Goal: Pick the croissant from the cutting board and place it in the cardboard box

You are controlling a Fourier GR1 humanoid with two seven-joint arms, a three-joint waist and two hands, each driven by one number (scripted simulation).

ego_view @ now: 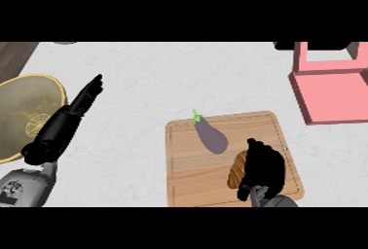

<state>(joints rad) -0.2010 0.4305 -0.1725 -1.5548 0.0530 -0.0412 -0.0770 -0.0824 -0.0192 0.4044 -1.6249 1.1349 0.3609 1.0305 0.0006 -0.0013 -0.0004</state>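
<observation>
- The right robot hand (263, 165) comes in from the view's lower edge and sits over the right half of the wooden cutting board (193, 182). Its black fingers are curled down round the croissant (235, 171).
- The croissant lies on the cutting board, lengthwise and toward the board's lower right. Only its brown left flank shows — the robot hand hides the rest. Whether the pastry has left the wood at all is hard to judge from this steep angle.
- A purple eggplant (212, 137) with a green stem lies on the same board, just above and to the left of the croissant. It is tilted, with its stem pointing toward the board's upper edge, and appears just clear of the fingertips.
- The cardboard box (334, 92) — pink in colour, its top open — stands at the upper right of the pale, marbled surface (151, 73). It is well apart from the board and the croissant.
- The left robot hand (70, 114) is open at the view's left, fingers straight and pointing up and to the right, holding nothing. Its grey forearm (25, 185) enters at the lower left corner.
- A gold-coloured round plate (20, 104) lies beside the left robot hand at the left edge, and the hand's lower part overlaps its rim in the view.
</observation>
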